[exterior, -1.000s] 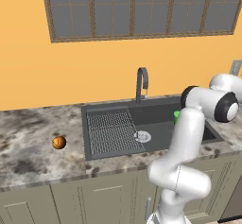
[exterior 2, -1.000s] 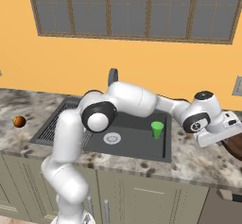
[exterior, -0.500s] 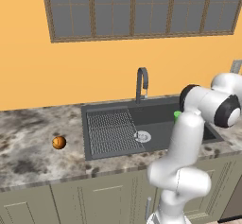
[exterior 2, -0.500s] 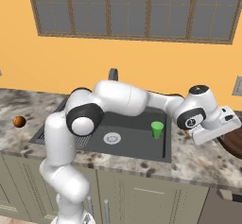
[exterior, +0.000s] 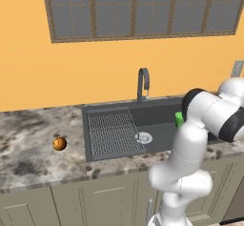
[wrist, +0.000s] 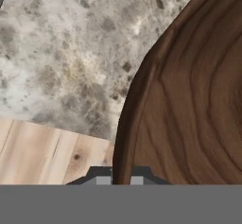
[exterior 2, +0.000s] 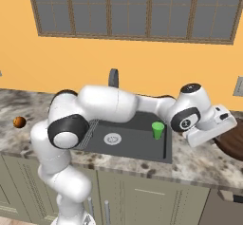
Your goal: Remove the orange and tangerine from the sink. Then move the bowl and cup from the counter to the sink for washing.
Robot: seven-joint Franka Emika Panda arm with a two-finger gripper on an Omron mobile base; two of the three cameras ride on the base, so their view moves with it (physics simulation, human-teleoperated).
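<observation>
Gripper sat pinched shut on the bowl rim at hand view bottom centre, so we judged the carry would run leftward to the sink, bowl at right base view's right edge beyond the cup.

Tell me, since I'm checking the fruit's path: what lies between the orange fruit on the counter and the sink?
Bare marbled counter only: the left base view shows nothing between the orange fruit and the sink.
</observation>
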